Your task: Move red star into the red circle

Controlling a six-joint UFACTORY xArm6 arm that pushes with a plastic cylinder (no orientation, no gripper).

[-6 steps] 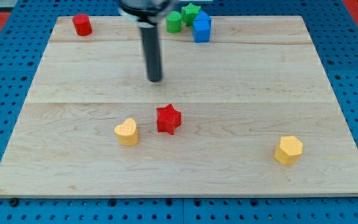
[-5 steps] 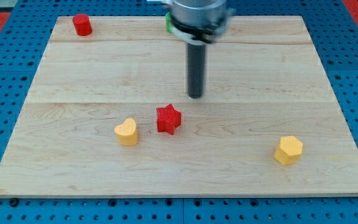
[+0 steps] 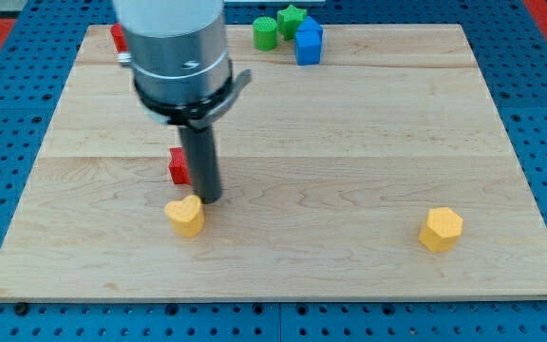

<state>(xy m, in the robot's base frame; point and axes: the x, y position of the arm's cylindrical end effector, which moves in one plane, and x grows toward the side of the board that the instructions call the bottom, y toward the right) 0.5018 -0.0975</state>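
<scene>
The red star lies left of the board's middle, mostly hidden behind my rod; only its left part shows. My tip is down on the board right beside the star's lower right side, and just above the right of the yellow heart. The red circle is a red cylinder at the view's top left, largely hidden behind the arm's body.
A green cylinder, a green star and blue blocks cluster at the view's top middle. A yellow hexagon sits at the lower right. The wooden board lies on a blue pegboard.
My rod has swung from right of the star to the lower left. The red star has slid left and up. The yellow heart has shifted slightly down and left.
</scene>
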